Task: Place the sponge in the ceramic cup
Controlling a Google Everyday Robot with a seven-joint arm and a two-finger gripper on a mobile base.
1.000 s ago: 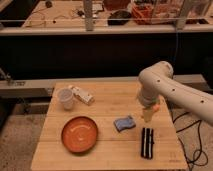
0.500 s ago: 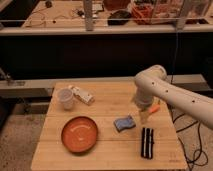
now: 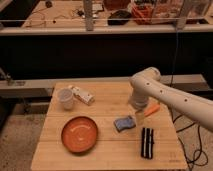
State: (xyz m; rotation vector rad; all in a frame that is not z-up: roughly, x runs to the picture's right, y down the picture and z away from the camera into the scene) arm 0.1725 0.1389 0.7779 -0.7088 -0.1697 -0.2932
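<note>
Sponge (image 3: 124, 123): tool (image 3: 139, 118) just beside right edge; ceramic cup (image 3: 65, 98) well apart, left.

The small blue-grey wavy-edged sponge (image 3: 123, 123) lies flat on the wooden tabletop (image 3: 107, 100), the gripper (image 3: 139, 118) just beside it; the plain white ceramic cup (image 3: 65, 98) stands upright, well apart.

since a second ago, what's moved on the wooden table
The gripper has shifted left in the picture and slightly down, ending beside the soft blue-grey wavy-edged sponge. Nothing visibly grasped. The sponge, small white ceramic cup, round orange plate and black striped block stayed put.
</note>
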